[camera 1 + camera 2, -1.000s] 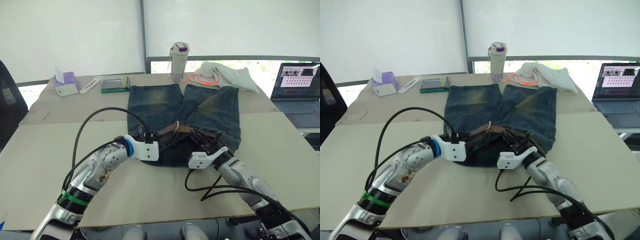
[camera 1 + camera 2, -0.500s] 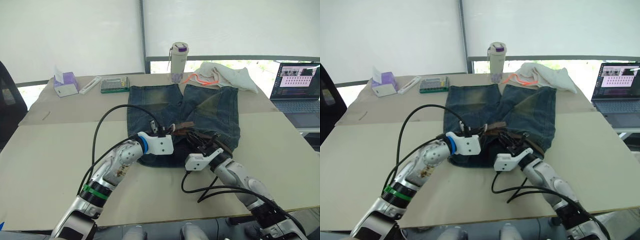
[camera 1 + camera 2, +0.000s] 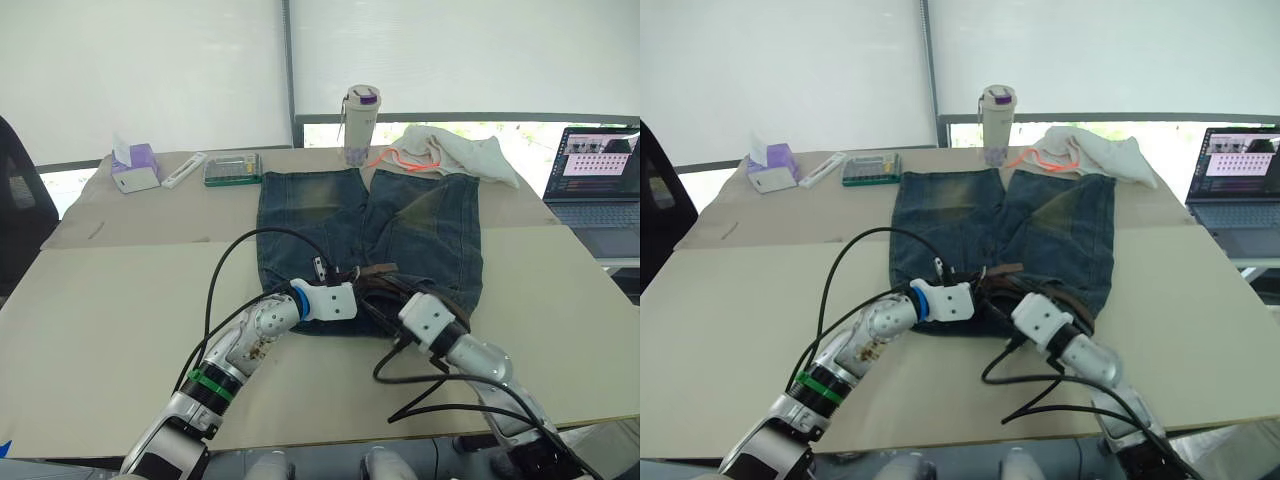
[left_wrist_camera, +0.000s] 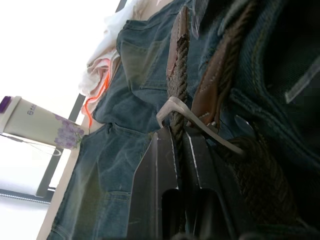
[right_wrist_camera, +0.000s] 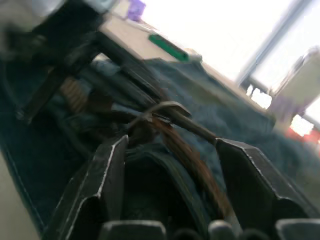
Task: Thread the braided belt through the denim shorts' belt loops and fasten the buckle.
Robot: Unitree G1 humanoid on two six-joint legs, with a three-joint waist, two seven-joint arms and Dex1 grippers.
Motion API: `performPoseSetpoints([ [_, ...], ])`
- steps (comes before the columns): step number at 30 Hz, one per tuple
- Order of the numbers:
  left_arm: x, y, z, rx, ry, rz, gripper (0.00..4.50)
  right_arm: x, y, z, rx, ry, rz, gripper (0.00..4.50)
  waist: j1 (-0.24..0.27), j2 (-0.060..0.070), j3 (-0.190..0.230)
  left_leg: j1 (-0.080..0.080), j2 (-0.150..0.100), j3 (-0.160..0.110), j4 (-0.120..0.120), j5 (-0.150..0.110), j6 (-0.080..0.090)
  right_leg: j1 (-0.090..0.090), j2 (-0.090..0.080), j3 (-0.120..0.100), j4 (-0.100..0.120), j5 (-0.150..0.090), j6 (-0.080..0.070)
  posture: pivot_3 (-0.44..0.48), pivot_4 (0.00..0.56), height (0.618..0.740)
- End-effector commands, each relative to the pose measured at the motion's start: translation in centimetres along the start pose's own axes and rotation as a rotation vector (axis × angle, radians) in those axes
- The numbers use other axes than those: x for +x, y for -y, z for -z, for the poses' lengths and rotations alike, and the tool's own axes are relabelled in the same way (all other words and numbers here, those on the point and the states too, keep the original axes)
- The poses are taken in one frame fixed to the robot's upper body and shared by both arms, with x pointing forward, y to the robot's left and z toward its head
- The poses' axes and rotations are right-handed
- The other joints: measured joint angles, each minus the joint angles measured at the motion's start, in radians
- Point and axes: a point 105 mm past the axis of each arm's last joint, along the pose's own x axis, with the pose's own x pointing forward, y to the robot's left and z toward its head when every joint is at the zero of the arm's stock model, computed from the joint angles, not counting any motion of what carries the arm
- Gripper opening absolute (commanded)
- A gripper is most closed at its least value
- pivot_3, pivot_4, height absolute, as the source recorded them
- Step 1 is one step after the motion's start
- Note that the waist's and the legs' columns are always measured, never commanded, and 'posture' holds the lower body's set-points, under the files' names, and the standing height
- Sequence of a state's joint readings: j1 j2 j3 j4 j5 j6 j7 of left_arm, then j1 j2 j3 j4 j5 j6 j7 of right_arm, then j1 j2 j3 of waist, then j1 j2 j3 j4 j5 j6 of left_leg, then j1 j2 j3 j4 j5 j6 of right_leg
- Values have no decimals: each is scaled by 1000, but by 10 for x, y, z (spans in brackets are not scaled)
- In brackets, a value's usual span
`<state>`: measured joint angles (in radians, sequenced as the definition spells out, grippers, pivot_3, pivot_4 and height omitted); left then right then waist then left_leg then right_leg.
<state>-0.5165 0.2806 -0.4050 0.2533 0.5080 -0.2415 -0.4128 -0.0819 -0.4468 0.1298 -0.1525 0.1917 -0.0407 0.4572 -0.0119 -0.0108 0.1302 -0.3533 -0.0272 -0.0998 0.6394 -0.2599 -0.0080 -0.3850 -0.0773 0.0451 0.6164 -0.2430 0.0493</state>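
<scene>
Denim shorts [image 3: 370,225] spread flat at centre frame on the worktop [image 3: 110,300], legs toward the upper frame, waistband nearest the camera. Braided belt [image 4: 179,75] across the waistband at lower centre. Left gripper [image 4: 176,145] clamped on the braided belt just beside the silver buckle [image 4: 192,125]. Right gripper [image 5: 170,165] parted wide, one finger to each side of the strap, touching nothing visibly. Both grippers close together over the waistband. Bottle [image 3: 360,125] and cream cloth [image 3: 455,150] beyond the shorts, upper centre; laptop [image 3: 595,175] at right edge
</scene>
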Motion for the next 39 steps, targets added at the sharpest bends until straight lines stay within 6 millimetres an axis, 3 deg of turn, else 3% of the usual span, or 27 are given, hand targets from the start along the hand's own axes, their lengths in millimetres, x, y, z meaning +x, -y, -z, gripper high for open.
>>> performPoseSetpoints([
  [1, 2, -6, -12, 20, 61, -41, 0, -4, 13, -16, 322, 32, 53, 2923, 0, 0, 0, 0, 0, 0, 0, 0, 0, 0, 0, 0, 0, 0, 0, 0, 150, 740],
  [6, 2, -6, -12, 40, 67, -53, 0, -1, 23, -19, 795, 1, 131, 2923, 0, 0, 0, 0, 0, -1, 0, 0, 0, -1, 0, 0, 1, 0, 0, 0, 150, 740],
  [11, 1, -4, -12, 58, 75, -45, 0, 7, 29, -18, 1067, -20, 191, 2923, 0, 1, 0, 0, 0, -1, 0, 0, 0, -1, 0, 0, 2, 0, 0, 0, 150, 740],
  [15, 0, -1, -12, 70, 83, -34, 0, 11, 35, -17, 1163, -32, 238, 2923, 1, 1, -1, -1, -1, 0, 0, 0, 0, -2, 0, 0, 3, 0, 0, 0, 150, 740],
  [18, 0, 0, -14, 70, 90, -29, 0, 11, 34, -14, 1176, -67, 244, 2235, 0, 1, -1, -1, -1, 0, 0, 0, 0, -2, 0, 0, 5, 0, 0, 0, 150, 740],
  [19, 0, 0, -14, 66, 92, -30, 0, 11, 33, -13, 1176, -81, 249, 1704, 0, 1, -1, -1, -1, 0, 0, 0, 0, -2, 0, 0, 8, 0, 0, 0, 150, 740],
  [24, -1, 0, -16, 21, 112, -26, 0, 9, 36, -10, 1194, -91, 275, 82, -1, 1, -1, -1, -1, 0, 0, 0, 0, -2, 0, 0, 8, 0, 0, 0, 150, 740],
  [25, -2, -1, -18, 4, 123, -28, 705, 8, 37, -10, 1207, -86, 281, 0, -2, 1, -1, -1, -1, 0, 0, 0, 0, -2, 0, 0, 7, 0, 0, 0, 150, 740],
  [29, -15, -11, -39, 90, 272, -93, 1988, 0, 42, -15, 1153, -91, 258, 0, -1, 1, -1, -1, -1, 0, 0, 0, 0, -2, 0, 0, 7, 0, 0, 0, 150, 740],
  [33, -30, -13, -34, 38, 278, -132, 3422, -14, 50, -20, 1109, -87, 221, 0, 2, 1, -1, -1, -1, 0, 0, 0, 0, -2, -1, 0, 7, 0, 0, 0, 150, 740],
  [35, -39, -11, -24, -6, 244, -141, 4106, -23, 65, -17, 1090, -87, 268, 0, -1, 1, -1, -1, -1, 0, 0, 0, 0, -2, -1, 0, 6, 0, 0, 0, 150, 740],
  [36, -42, -10, -18, -42, 222, -146, 4395, -27, 71, -16, 1081, -85, 289, 0, -2, 2, -1, -1, -1, 0, 0, 0, 0, -2, -1, 1, 5, 0, 0, 0, 150, 740],
  [39, -53, -8, 1, -200, 149, -171, 4459, -41, 86, -12, 1049, -96, 325, 0, -2, 2, -1, 0, 0, 0, 0, 0, 1, -2, 0, 0, 4, -1, 0, 0, 150, 740],
])
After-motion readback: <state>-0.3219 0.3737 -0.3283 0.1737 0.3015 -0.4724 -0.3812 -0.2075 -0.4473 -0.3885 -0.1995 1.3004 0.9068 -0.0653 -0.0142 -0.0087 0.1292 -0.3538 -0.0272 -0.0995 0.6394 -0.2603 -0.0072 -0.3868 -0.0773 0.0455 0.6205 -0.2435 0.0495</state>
